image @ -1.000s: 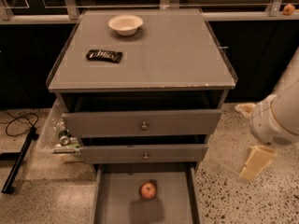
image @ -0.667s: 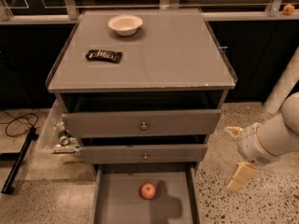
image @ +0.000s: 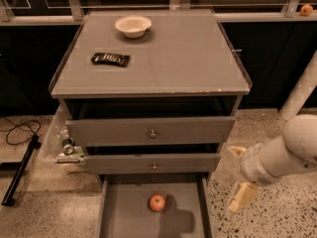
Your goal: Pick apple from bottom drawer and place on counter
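The red apple (image: 157,202) lies on the grey floor of the bottom drawer (image: 124,214), which is pulled out at the base of the cabinet. My gripper (image: 239,175) is to the right of the drawer, above the speckled floor and outside the drawer's right wall. It is open and empty, with one pale finger up near the middle drawer's corner and the other lower down. The white arm reaches in from the right edge. The counter (image: 173,58) is the grey cabinet top above.
A white bowl (image: 132,25) and a dark snack packet (image: 111,59) sit on the counter. Two upper drawers (image: 152,132) stick out slightly above the bottom one. A clear bag of items (image: 64,144) and a black cable (image: 17,133) lie left. A small orange fruit (image: 306,9) sits far right.
My arm and gripper have moved left and much lower, closer to the bottom drawer's right side. The apple has not moved.
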